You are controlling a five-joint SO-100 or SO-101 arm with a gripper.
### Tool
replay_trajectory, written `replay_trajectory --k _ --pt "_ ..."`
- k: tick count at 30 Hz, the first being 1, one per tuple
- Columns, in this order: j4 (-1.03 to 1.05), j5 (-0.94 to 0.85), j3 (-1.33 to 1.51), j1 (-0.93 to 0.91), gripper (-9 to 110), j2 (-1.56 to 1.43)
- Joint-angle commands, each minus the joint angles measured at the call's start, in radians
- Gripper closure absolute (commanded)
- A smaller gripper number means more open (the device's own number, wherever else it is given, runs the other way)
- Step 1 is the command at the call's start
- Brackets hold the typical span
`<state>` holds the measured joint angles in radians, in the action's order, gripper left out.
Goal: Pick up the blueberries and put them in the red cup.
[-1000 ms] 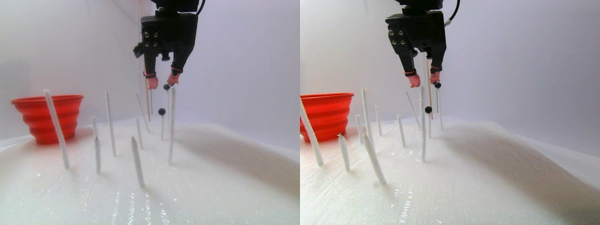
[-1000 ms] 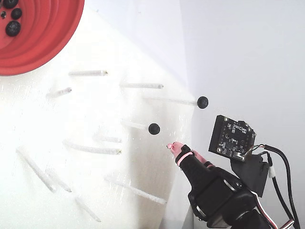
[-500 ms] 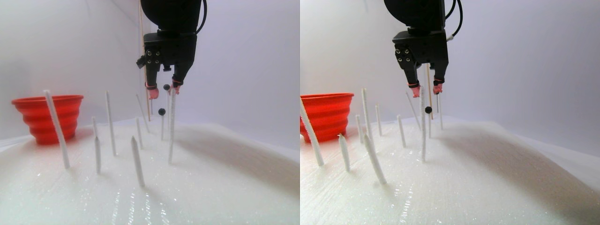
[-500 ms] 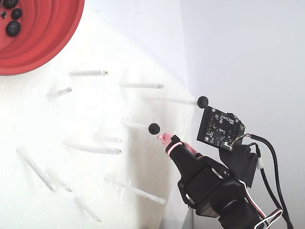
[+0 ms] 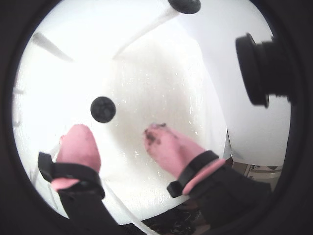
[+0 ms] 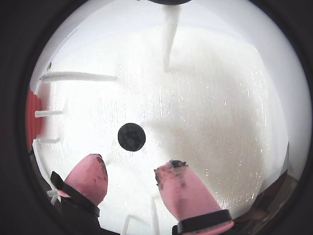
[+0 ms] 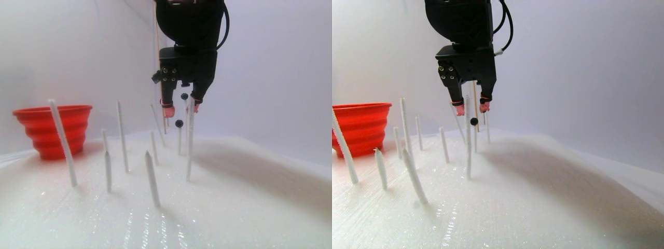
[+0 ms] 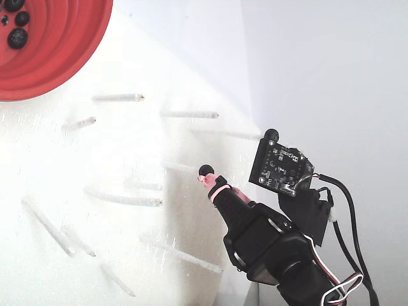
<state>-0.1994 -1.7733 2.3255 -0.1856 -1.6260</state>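
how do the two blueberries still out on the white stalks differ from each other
The nearer blueberry sits lower, just ahead of the open pink fingers; the farther blueberry sits higher on a taller stalk, beyond them. In the wrist views the nearer one shows whole, the farther one is cut off at the top edge. Both are small, round, dark, and each tops a white stalk.

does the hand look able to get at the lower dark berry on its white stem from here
Probably yes: the open hand sits just short of the small dark round berry, pink fingertips either side, nothing between. The neighbouring white stem stands close.
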Motion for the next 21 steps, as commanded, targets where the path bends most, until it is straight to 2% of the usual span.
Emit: replay_trajectory --k 1,21 --pt "-0.038 0.012 -0.092 0.012 81 -0.002" --pt "-0.114 0.018 -0.156 0.011 78 0.124"
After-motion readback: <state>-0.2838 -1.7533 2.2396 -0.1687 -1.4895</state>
